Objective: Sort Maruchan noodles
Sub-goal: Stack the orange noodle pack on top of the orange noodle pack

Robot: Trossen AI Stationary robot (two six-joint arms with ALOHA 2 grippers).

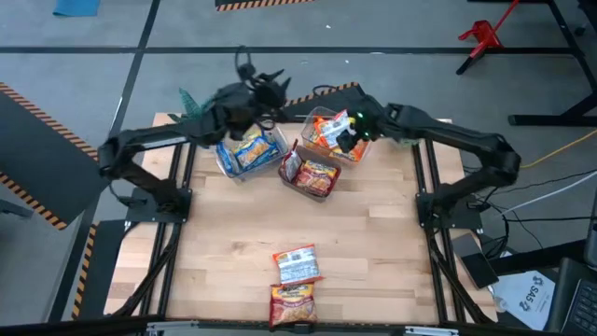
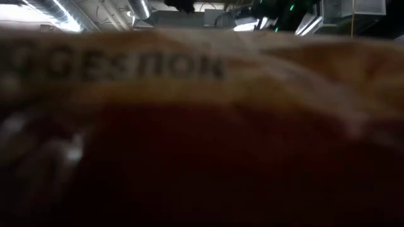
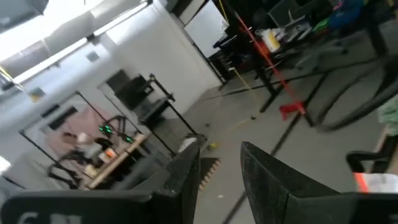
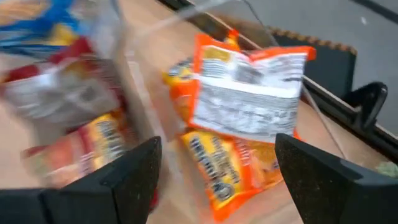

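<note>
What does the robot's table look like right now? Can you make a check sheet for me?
Surface: wooden table, mostly bare in the middle.
Job's things: blue-yellow packets in the left bin; orange packets in the right bin; red packets in the middle bin; two loose packets at the near edge.
Clutter: greenery at the table's back left and back right.
Grippers: left pincer raised above the left bin, nothing between its fingers; right pincer open over the orange packets, holding nothing.
Cables: yellow cable on the floor at right.
Surroundings: red clamp on the floor; low view blocked by a packet.
</note>
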